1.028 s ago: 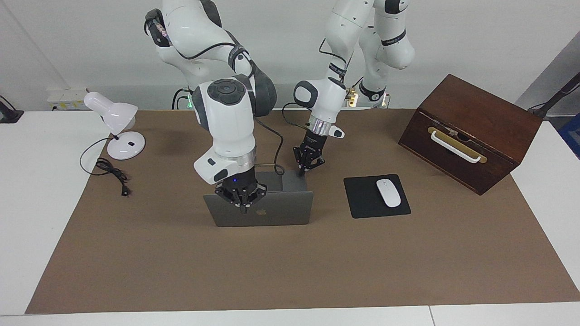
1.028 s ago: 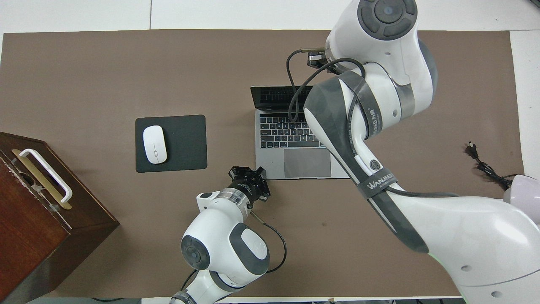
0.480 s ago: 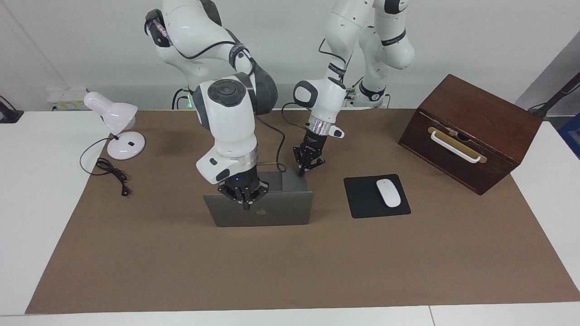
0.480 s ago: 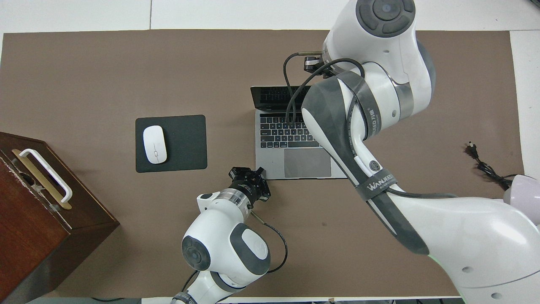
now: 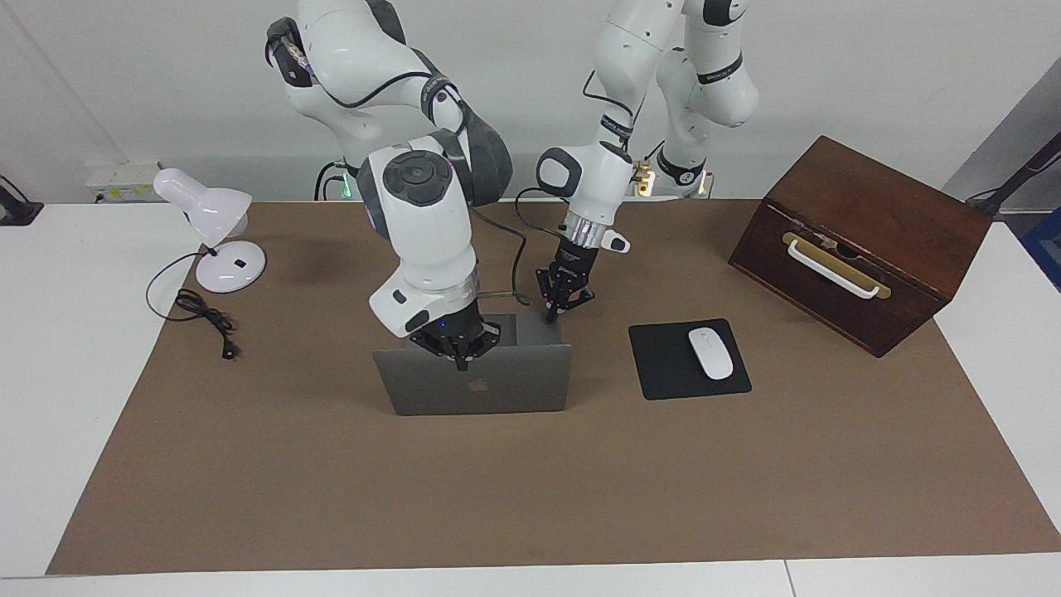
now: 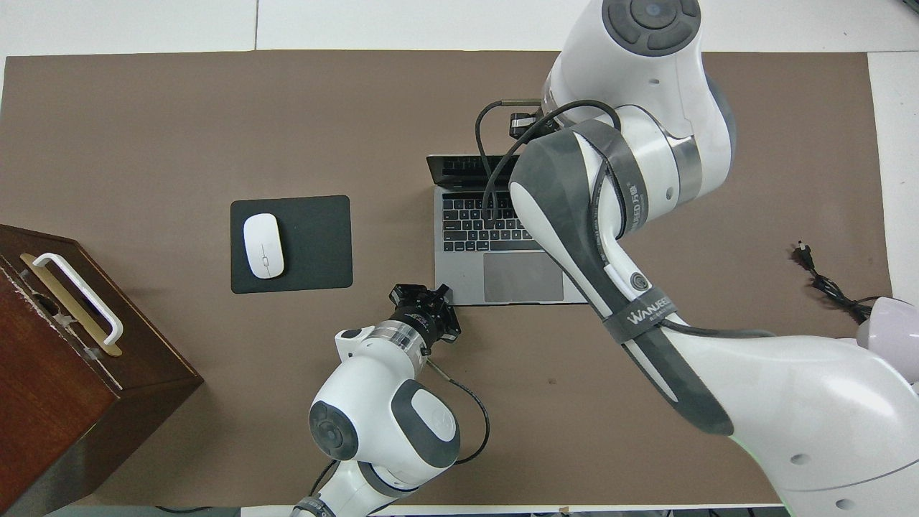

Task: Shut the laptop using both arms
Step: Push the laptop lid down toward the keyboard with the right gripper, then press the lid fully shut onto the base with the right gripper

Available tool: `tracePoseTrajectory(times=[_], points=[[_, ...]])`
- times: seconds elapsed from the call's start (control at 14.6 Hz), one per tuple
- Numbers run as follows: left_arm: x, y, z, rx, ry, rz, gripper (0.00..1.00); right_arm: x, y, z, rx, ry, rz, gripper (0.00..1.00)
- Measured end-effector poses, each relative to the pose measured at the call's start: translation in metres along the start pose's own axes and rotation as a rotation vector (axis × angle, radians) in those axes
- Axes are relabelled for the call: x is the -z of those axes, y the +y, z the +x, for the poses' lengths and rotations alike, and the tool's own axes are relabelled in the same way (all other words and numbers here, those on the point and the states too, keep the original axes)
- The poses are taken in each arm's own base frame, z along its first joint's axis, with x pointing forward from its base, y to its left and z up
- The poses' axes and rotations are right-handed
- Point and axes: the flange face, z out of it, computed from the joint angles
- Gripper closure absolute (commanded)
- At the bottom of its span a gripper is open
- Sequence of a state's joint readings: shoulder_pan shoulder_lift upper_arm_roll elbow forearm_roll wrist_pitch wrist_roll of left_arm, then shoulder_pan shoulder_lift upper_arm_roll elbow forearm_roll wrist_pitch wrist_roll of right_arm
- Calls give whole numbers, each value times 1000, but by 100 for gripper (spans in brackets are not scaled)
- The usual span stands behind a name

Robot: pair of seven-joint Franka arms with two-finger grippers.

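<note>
Silver-grey laptop (image 5: pixel 481 390) half open at mid-mat, beside the mouse pad (image 5: pixel 688 359), both closed grippers on it.

Right gripper (image 5: pixel 458 355), fingertips together and holding nothing, sits at the lid's top edge; left gripper (image 5: pixel 557 311), likewise shut and empty, pins the laptop's base corner nearest the robots. Best to push the lid down evenly while that corner stays braced. Against a second ago, the right gripper has moved a little toward the robots, tilting the lid slightly toward the keyboard.

white table (image 5: pixel 66 398) under a brown mat (image 5: pixel 530 481), plain pale wall (image 5: pixel 870 75) at the robots' end. white desk lamp (image 5: pixel 211 228) with black cord (image 5: pixel 203 319) at the right arm's end; dark wooden box (image 5: pixel 862 240) at the left arm's end.
</note>
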State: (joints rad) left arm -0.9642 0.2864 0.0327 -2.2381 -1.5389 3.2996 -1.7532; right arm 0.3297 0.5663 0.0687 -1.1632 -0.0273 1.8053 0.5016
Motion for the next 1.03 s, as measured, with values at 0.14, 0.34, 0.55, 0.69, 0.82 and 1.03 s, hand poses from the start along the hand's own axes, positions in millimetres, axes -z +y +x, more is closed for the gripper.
tracePoseTrajectory(times=[0.14, 0.34, 0.55, 0.69, 0.82, 1.03], points=[[0, 0, 0, 0, 0, 0, 100, -2, -1, -3, -12, -42, 26, 100], [0, 0, 0, 0, 0, 0, 100, -5, -1, -7, -15, -81, 31, 100], [0, 0, 0, 0, 0, 0, 100, -12, -4, -13, -19, -136, 45, 100], [0, 0, 0, 2, 0, 0, 100, -22, -5, -18, -26, -182, 57, 100], [0, 0, 0, 22, 0, 0, 100, -33, -5, -23, -30, -233, 56, 100], [0, 0, 1, 50, -1, -1, 100, -47, -4, -31, -42, -287, 39, 100]])
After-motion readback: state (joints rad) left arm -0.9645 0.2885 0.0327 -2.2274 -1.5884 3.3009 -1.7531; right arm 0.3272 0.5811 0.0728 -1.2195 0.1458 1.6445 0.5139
